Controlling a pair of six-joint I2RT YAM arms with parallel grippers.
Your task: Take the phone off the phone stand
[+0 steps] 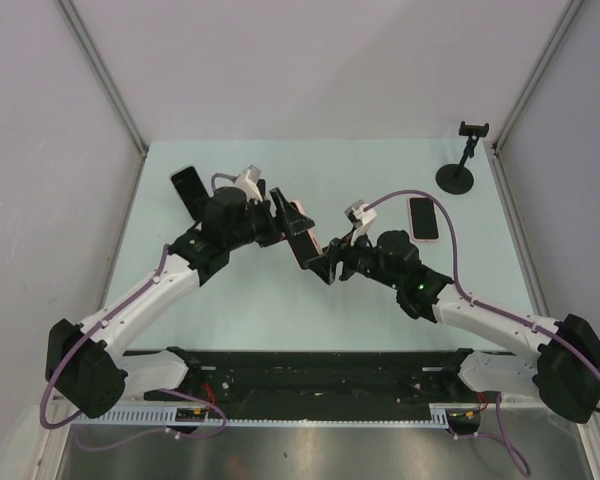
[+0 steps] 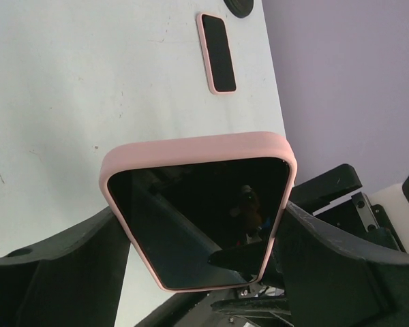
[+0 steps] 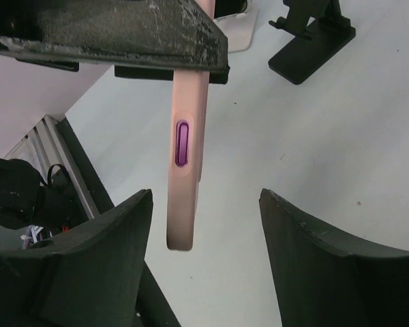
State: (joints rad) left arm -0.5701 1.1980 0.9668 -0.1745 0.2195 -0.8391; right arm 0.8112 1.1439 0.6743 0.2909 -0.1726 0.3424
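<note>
A phone (image 2: 198,204) in a pink case, dark screen facing the left wrist camera, is held above the table. My left gripper (image 2: 198,272) is shut on it across its width, one finger on each long edge. From above, the phone (image 1: 298,232) hangs between the two arms, with the left gripper (image 1: 292,228) on it. The black phone stand (image 1: 188,187) stands empty at the back left and shows again as the stand (image 3: 310,37). My right gripper (image 3: 204,235) is open around the lower end of the phone (image 3: 187,170), seen edge-on. That end lies nearer the left finger, with gaps on both sides.
A second phone (image 1: 423,217) in a pink case lies flat at the right of the table and shows too as the phone (image 2: 217,51). A black clamp holder on a round base (image 1: 458,172) stands at the back right corner. Grey walls close in the table.
</note>
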